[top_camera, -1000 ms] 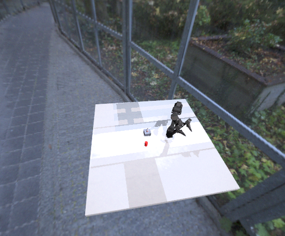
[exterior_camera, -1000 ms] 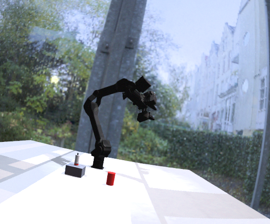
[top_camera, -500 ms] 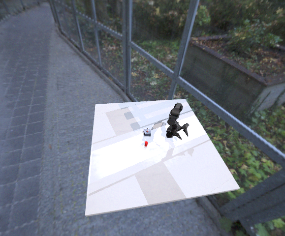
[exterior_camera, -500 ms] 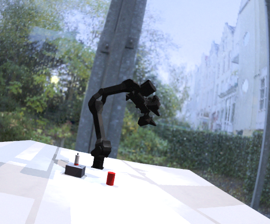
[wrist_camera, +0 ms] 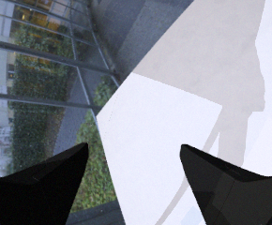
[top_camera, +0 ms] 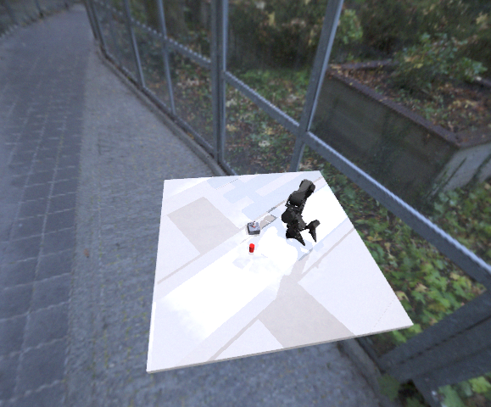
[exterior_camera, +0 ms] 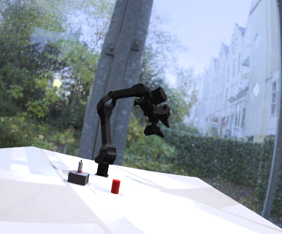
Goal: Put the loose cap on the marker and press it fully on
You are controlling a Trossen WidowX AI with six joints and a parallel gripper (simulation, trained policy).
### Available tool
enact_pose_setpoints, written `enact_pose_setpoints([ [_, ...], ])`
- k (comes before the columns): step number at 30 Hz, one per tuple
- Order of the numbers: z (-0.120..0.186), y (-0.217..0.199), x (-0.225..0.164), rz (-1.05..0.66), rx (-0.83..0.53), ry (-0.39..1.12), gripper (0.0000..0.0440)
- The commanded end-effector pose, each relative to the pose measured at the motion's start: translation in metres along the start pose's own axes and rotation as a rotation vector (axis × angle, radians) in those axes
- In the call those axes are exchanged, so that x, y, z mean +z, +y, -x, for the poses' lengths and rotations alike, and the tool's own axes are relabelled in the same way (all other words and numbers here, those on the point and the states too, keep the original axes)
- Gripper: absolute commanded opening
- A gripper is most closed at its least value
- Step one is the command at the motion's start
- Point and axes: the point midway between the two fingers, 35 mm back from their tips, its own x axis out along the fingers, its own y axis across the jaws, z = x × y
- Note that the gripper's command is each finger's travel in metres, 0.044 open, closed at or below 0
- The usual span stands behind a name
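The red cap [top_camera: 251, 248] [exterior_camera: 115, 186] stands upright and loose on the table [top_camera: 219, 346] [exterior_camera: 47, 206]. The marker [top_camera: 253, 225] [exterior_camera: 80, 166] stands upright in the dark holder block [top_camera: 253, 231] [exterior_camera: 78, 177]; its grey body and thin dark tip show, with no cap on it. The gripper [top_camera: 309, 243] [exterior_camera: 166, 132] [wrist_camera: 134, 145] is open, with nothing between its fingers. It hangs high above the table, away from both cap and holder, and points down at a slant. Neither cap nor marker shows in the wrist view.
The arm's base [exterior_camera: 102, 169] stands on the table behind the cap and beside the holder block. The arm rises from it and bends over at the top. The table's edge and corner show in the wrist view, with a fence and hedge beyond.
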Motion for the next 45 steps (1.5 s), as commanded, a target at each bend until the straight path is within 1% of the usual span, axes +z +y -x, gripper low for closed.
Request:
enact_pose_setpoints([
  [1, -0.002, -0.010, 0.007, -0.010, -0.031, 0.006, 0.0330],
  [23, 0.003, -0.071, 0.037, -0.081, -0.195, 0.024, 0.0330],
  [45, 0.026, -0.135, 0.057, -0.155, -0.352, 0.037, 0.0328],
])
